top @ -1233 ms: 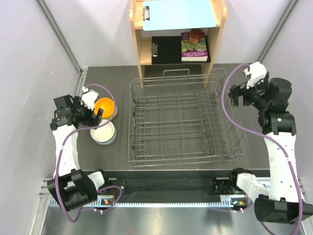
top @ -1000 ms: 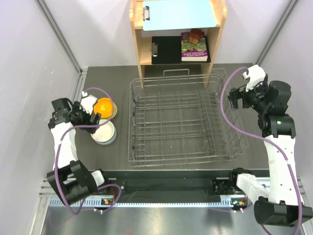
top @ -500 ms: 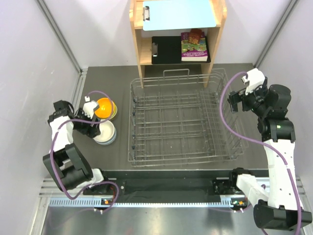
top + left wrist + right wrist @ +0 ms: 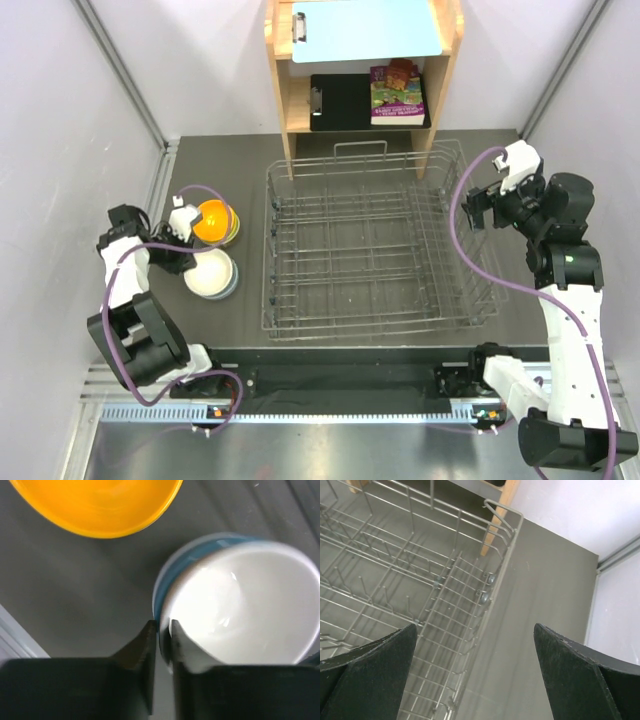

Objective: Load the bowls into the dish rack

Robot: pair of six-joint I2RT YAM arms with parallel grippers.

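Your dish rack (image 4: 350, 330) fills the middle of the dark table (image 4: 215, 165), with the wooden shelf (image 4: 283, 100) at its far edge. Your right gripper (image 4: 475, 627) hangs above the rack's right wall, jaws spread wide around nothing. On the table left of the rack, the orange bowl (image 4: 100, 505) sits just beyond the white bowl (image 4: 240, 610), which nests in the blue bowl (image 4: 210, 541). Your left gripper (image 4: 161, 629) pinches the white bowl's rim on its left side between nearly closed jaws.
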